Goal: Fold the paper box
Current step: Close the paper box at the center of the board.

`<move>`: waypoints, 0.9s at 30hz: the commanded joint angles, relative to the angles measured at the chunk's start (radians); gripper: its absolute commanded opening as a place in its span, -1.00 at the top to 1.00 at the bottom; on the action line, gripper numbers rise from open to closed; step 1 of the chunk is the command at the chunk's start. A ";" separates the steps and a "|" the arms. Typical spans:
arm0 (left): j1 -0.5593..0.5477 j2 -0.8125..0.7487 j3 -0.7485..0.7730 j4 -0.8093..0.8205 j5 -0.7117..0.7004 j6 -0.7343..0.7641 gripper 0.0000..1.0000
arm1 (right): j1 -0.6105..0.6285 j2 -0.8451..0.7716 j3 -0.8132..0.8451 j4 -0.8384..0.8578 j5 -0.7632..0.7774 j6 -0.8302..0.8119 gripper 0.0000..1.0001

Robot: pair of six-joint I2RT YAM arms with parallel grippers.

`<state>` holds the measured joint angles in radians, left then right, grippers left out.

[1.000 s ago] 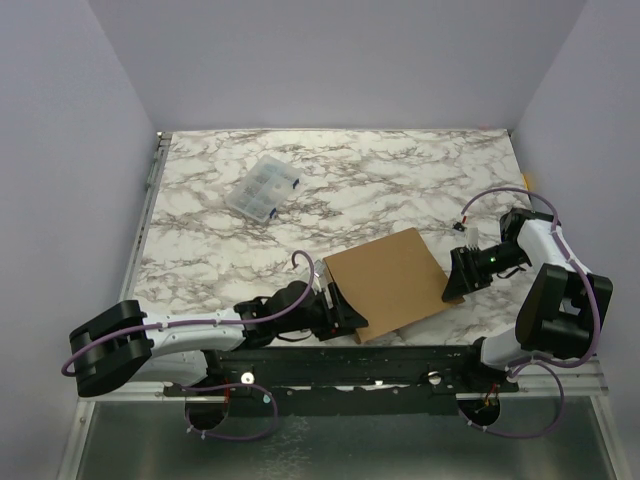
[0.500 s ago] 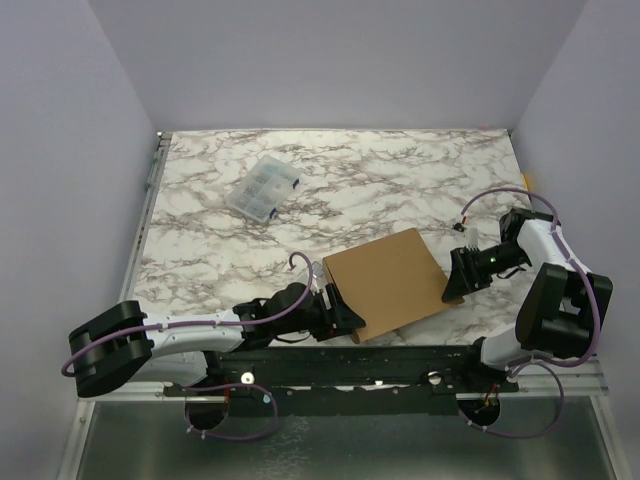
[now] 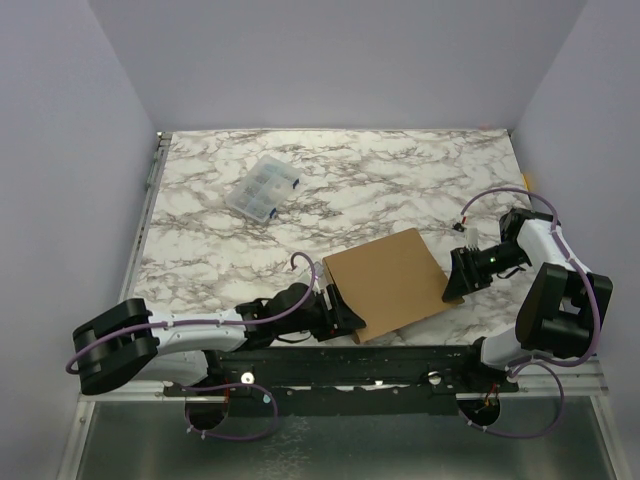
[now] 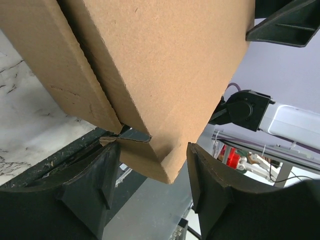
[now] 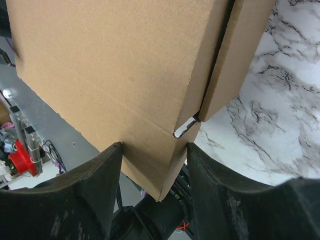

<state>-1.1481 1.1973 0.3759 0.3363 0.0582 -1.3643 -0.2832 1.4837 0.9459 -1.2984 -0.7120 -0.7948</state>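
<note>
The brown paper box (image 3: 392, 280) is gripped at the tabletop's (image 3: 400, 180) 5 o'clock edge: my left hand (image 3: 338, 312), jaws half spread, clamps its 8 o'clock corner; my right hand (image 3: 453, 287), likewise, pinches its 3 o'clock corner

So the paper box (image 3: 392, 282) is plain brown cardboard, folded up into a shallow, flat rectangle with a smooth, unmarked top. It sits turned diagonally near the front edge of the marble surface (image 3: 200, 230), right of the middle. One side flap gapes a bit, and a little corner tab looks crumpled.
</note>
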 commanded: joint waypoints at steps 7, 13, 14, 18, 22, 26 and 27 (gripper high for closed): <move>-0.007 0.029 0.013 0.033 -0.023 0.024 -0.20 | -0.003 0.014 -0.006 0.027 0.020 -0.012 -0.13; -0.007 0.036 0.013 0.036 -0.023 0.025 -0.19 | -0.002 0.014 -0.009 0.037 0.030 -0.011 -0.10; -0.007 0.037 0.013 0.037 -0.023 0.025 -0.19 | -0.002 0.013 -0.005 0.037 0.033 -0.011 -0.10; -0.007 0.036 0.013 0.040 -0.025 0.024 -0.19 | -0.002 -0.002 0.031 0.029 0.040 -0.011 -0.10; -0.006 0.038 0.010 0.045 -0.026 0.024 -0.19 | -0.002 0.008 0.020 0.043 0.062 -0.015 -0.08; -0.007 0.042 0.008 0.051 -0.025 0.022 -0.19 | -0.002 0.001 -0.011 0.083 0.089 -0.013 -0.08; -0.007 0.042 0.009 0.051 -0.024 0.022 -0.19 | -0.002 0.000 -0.013 0.088 0.089 -0.014 -0.08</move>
<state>-1.1481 1.2289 0.3759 0.3557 0.0582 -1.3499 -0.2832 1.4876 0.9501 -1.2652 -0.6712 -0.7944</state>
